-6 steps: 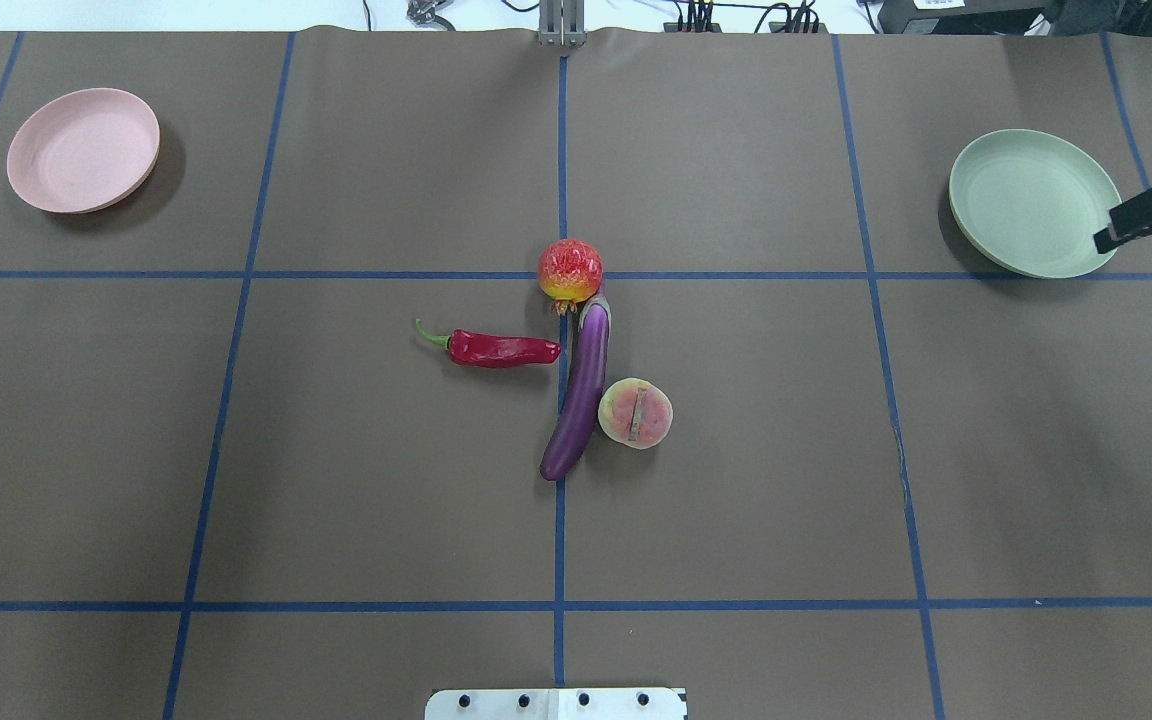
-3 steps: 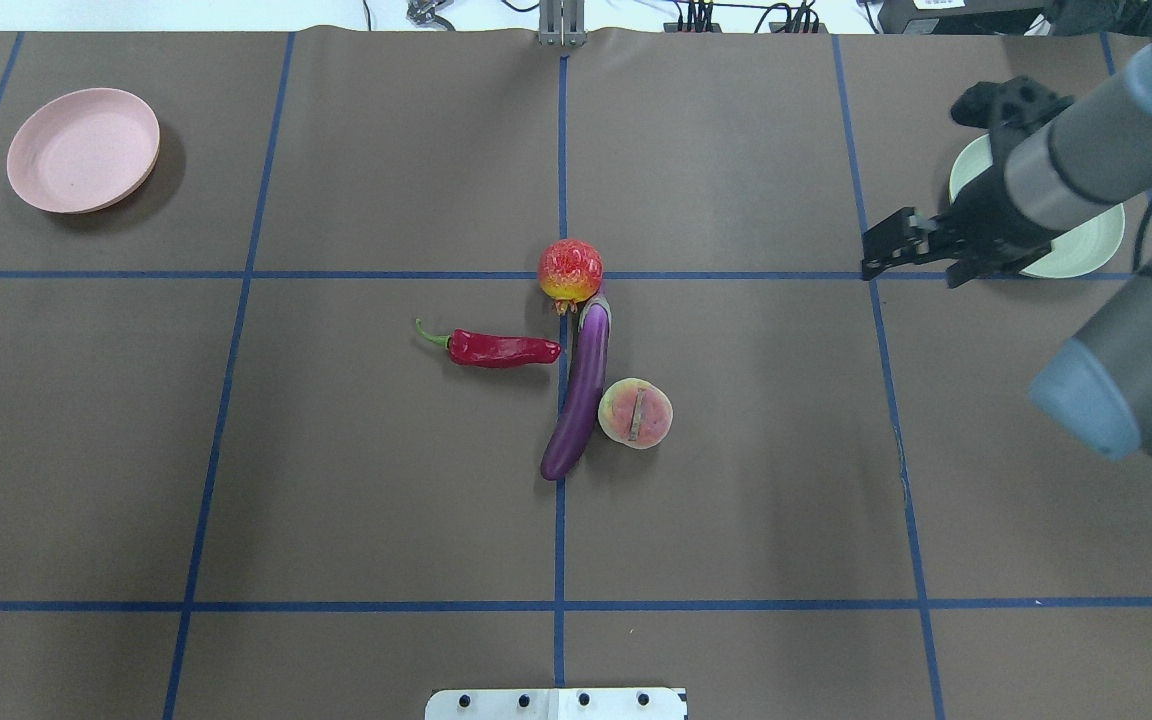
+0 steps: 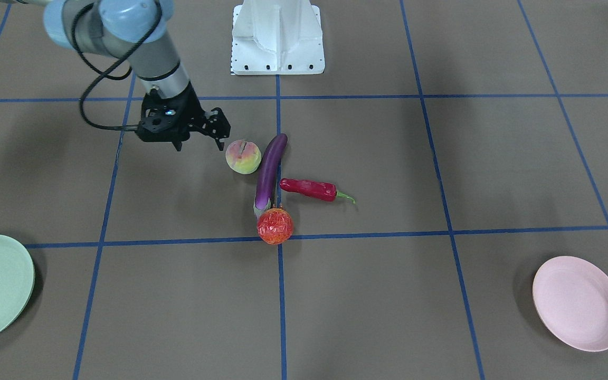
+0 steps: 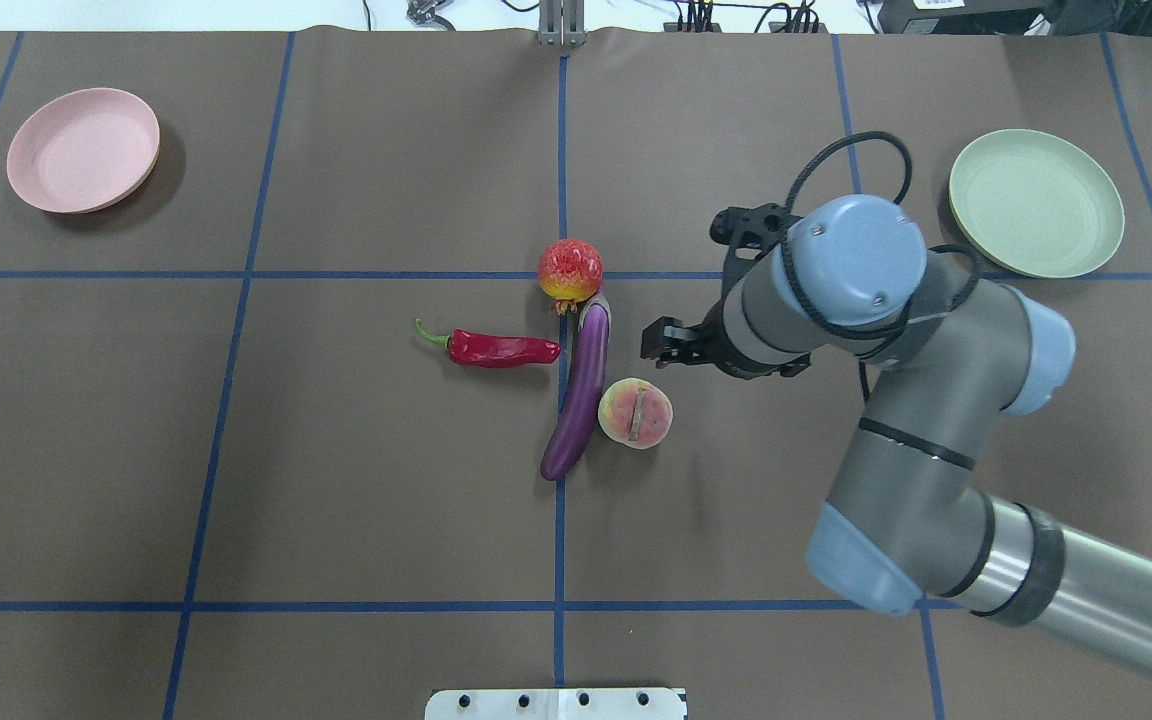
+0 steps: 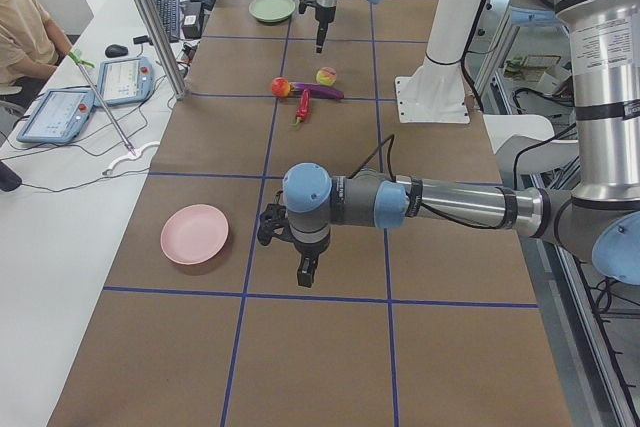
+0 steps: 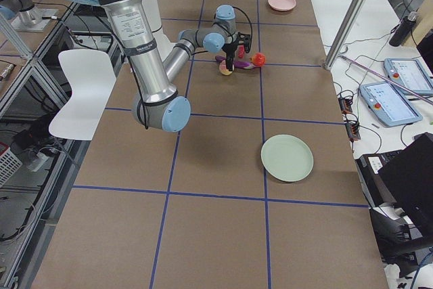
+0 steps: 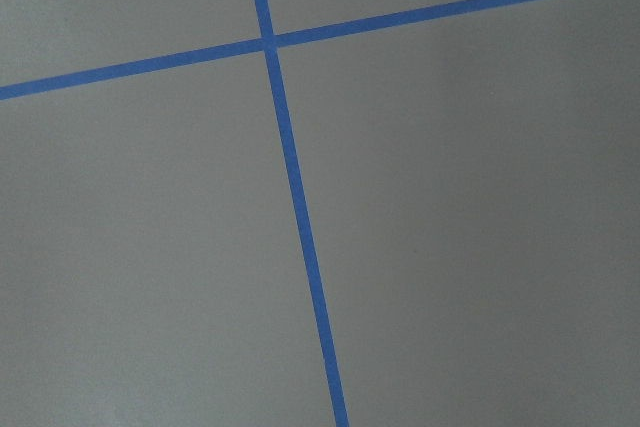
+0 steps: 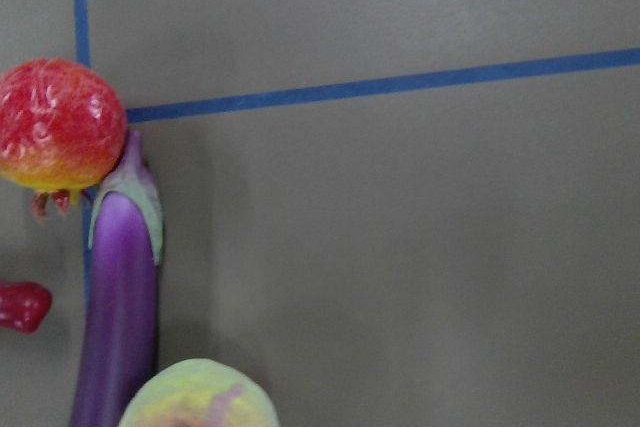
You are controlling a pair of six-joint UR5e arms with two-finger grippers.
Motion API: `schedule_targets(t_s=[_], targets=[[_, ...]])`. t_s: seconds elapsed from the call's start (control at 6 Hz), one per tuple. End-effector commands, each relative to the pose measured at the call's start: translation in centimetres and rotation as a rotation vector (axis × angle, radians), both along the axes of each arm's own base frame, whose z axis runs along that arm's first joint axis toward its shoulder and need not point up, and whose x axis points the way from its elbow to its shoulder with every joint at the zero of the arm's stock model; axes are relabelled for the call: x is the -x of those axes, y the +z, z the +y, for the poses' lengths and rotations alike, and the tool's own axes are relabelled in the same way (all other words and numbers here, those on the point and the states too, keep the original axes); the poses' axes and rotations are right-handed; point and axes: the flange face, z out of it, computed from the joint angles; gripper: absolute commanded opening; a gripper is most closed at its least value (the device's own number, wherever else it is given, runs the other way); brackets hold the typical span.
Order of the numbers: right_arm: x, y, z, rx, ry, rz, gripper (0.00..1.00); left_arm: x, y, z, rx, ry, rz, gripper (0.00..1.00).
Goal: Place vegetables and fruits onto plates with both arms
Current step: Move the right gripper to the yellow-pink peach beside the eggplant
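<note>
One peach (image 4: 635, 413) just beside right end effector (image 4: 660, 344), not touching

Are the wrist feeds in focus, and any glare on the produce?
Right wrist view: soft; the round yellow-green peach at the bottom edge is blurred, cropped. Left wrist view: sharp brown table, blue tape lines. Front-facing view: pale sheen on the long glossy purple eggplant.

Bright, even light from above. Soft shadows beside the pink plate (image 4: 83, 150) and, faint and wide, near the right arm (image 3: 151, 58) on the table (image 3: 45, 174). Small glare on the eggplant (image 3: 269, 163). Sharp in the fixed views; blurred near the peach (image 8: 197, 397) in the right wrist view.
</note>
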Motion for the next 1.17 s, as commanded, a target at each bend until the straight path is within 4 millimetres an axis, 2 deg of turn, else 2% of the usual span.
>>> schedule_targets(t_s=[0.0, 0.17, 0.33, 0.67, 1.0], targets=[[6.1, -2.2, 1.4, -0.004, 0.031, 0.032, 1.0, 0.0, 0.1, 0.0, 0.002, 0.0, -0.001, 1.0], [7.6, -1.2, 2.0, -0.034, 0.05, 0.072, 1.0, 0.0, 0.3, 0.1, 0.007, 0.0, -0.001, 1.0], [8.2, -0.4, 2.3, -0.039, 0.046, 0.09, 1.0, 0.0, 0.3, 0.1, 0.007, 0.0, -0.001, 1.0], [8.5, 1.1, 2.2, -0.064, 0.039, 0.157, 1.0, 0.0, 0.2, 0.0, 0.005, 0.0, -0.001, 1.0], [9.5, 1.5, 3.2, -0.096, 0.014, 0.186, 1.0, 0.0, 0.2, 0.0, 0.004, 0.0, -0.001, 1.0]])
